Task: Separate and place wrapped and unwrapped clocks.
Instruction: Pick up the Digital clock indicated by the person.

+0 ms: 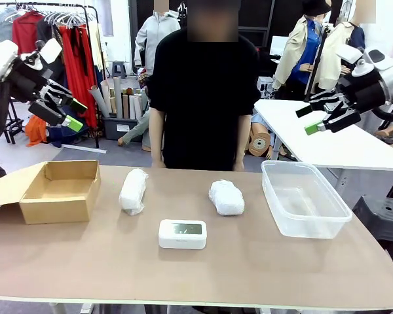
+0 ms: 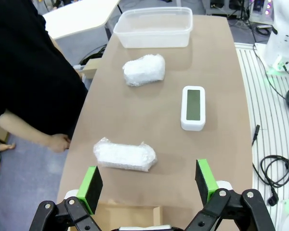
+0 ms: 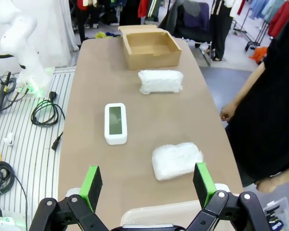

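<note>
Sorting unstarted. Two crinkly white-wrapped clock bundles (image 1: pixel 133 191) (image 1: pixel 226 197) and bare white digital clock (image 1: pixel 182 233), grey screen, laid between brown cardboard box (image 1: pixel 56 210) and clear plastic tub (image 1: pixel 327 221), both unfilled. Left gripper (image 1: pixel 75 114), right gripper (image 1: pixel 308 120) spread wide, nothing gripped

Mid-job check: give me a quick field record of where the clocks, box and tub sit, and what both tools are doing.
left tool: open, raised over the table's left end, holding nothing
right tool: open, raised at the right, holding nothing
cardboard box: left end, open, empty
clear plastic tub: right end, empty
left wrapped clock: on the table, beside the box
right wrapped clock: on the table, left of the tub
bare digital clock: front middle, screen up
sorted so far: nothing
</note>
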Robot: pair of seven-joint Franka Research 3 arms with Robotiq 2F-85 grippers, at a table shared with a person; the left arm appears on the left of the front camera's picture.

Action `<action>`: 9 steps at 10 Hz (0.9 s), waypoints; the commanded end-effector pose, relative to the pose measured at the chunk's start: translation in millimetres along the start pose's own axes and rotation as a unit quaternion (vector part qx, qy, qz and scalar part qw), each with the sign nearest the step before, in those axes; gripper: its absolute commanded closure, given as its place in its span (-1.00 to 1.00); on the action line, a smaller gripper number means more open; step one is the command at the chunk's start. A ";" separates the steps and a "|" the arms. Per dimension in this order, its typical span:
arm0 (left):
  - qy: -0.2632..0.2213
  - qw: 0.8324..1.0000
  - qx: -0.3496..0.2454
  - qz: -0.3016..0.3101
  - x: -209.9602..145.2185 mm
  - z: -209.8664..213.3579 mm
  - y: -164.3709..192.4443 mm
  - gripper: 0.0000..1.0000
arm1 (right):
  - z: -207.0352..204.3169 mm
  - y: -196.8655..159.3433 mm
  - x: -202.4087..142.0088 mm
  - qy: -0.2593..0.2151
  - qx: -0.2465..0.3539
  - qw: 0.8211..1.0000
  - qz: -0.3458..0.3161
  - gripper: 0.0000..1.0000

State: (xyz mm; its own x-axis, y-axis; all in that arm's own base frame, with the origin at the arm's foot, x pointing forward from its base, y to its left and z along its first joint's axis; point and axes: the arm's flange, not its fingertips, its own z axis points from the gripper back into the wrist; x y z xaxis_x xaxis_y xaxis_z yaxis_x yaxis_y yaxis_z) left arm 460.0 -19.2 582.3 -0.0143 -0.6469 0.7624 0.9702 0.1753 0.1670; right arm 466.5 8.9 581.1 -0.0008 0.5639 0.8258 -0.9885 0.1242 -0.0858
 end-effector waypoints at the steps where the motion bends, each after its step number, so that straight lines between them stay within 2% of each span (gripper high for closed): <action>1: -0.003 1.000 -0.003 0.001 -0.6 0.7 -0.3 -1.00 | 1.1 -0.2 3.1 0.000 -0.006 1.000 0.003 -1.00; 9: -0.003 1.000 -0.003 0.001 -0.6 0.7 -0.3 -1.00 | 1.1 -0.2 3.1 0.000 -0.006 1.000 0.003 -1.00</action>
State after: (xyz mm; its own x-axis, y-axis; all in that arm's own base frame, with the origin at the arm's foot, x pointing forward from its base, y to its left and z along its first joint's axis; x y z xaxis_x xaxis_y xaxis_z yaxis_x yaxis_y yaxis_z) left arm 459.9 -19.4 582.2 -0.0144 -0.6468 0.7625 0.9705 0.1746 0.1664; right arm 466.3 9.1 581.5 -0.0015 0.5653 0.8249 -0.9883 0.1247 -0.0873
